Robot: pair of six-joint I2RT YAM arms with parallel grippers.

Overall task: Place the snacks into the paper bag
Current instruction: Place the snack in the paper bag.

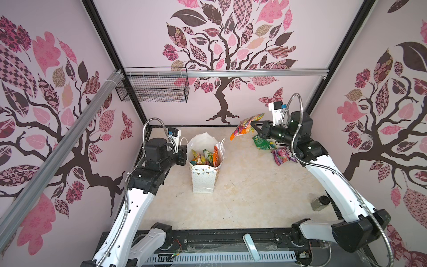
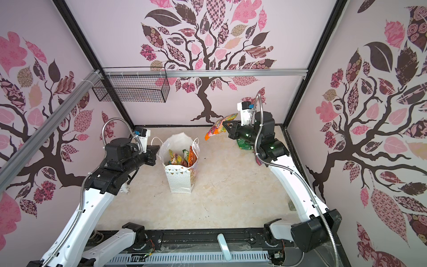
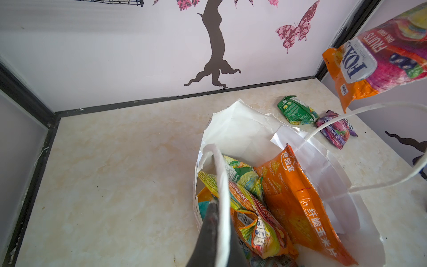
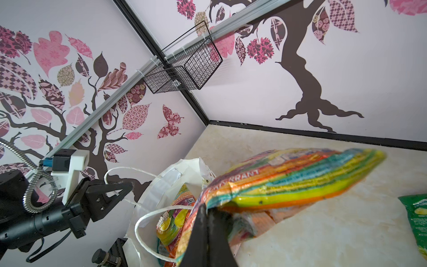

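Right end effector (image 1: 252, 124) clamps orange pouch (image 1: 242, 128) near paper bag (image 1: 203, 180).

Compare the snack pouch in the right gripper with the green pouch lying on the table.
The held pouch is orange with rainbow stripes; the green pouch is mostly green. The held pouch hangs tilted in the air, clamped in the right gripper; the green pouch lies flat on the table. Both are glossy plastic and both are outside the paper bag.
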